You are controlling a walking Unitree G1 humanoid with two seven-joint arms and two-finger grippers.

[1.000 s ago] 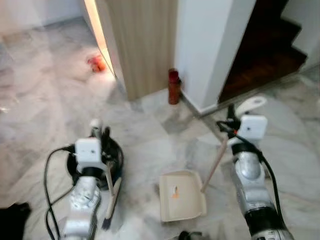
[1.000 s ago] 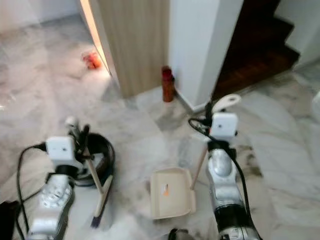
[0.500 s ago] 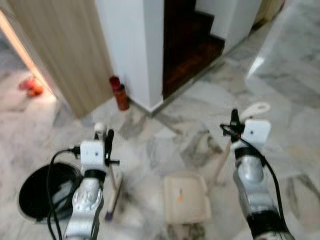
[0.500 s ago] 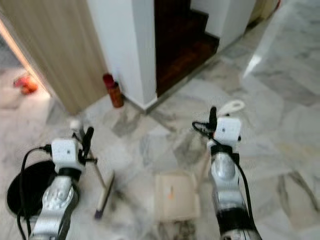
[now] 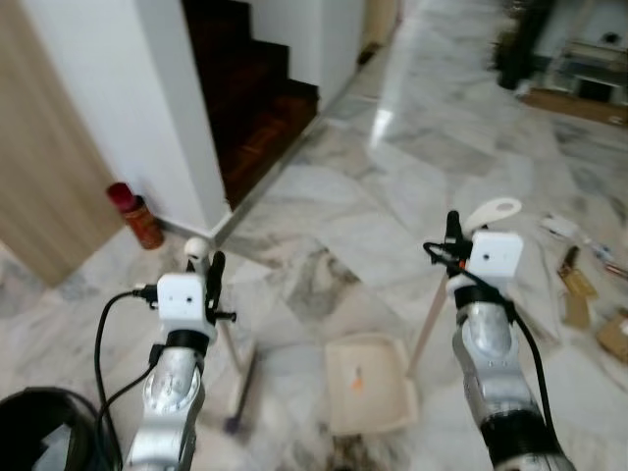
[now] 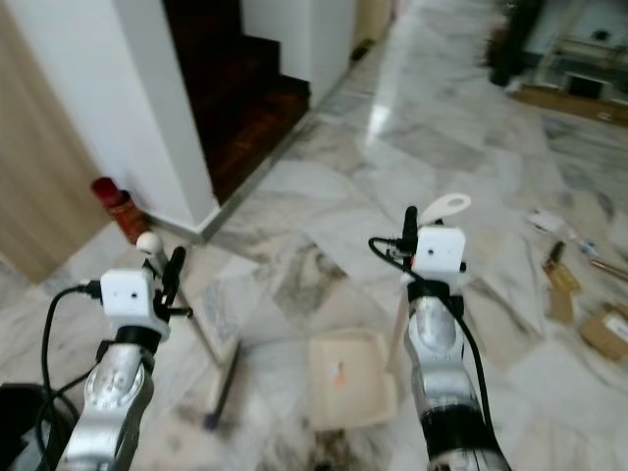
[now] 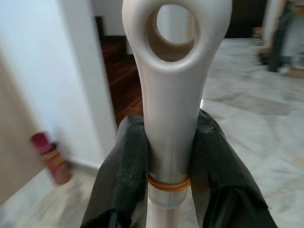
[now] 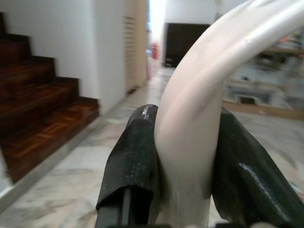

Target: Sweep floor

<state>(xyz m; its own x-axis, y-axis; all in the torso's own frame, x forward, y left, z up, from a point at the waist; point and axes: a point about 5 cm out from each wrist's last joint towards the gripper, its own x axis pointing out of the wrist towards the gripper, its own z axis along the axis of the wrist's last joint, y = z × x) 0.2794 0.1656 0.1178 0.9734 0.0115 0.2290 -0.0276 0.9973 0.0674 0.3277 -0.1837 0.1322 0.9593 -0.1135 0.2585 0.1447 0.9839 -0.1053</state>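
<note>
Broom (image 5: 238, 378) clamped in left gripper (image 7: 168, 156), dustpan (image 5: 368, 383) handle in right gripper (image 8: 185, 156); litter (image 5: 577, 285) on floor (image 5: 324, 216) judged unswept.

On the marble floor (image 5: 392, 186), the dustpan (image 5: 368, 383) lies between the two arms, the broom head (image 5: 240, 378) just to its left. A staircase (image 5: 250, 98) rises far left, a bottle (image 5: 137, 216) beside the wall left of it. Scattered litter (image 5: 579, 285) lies far right.
</note>
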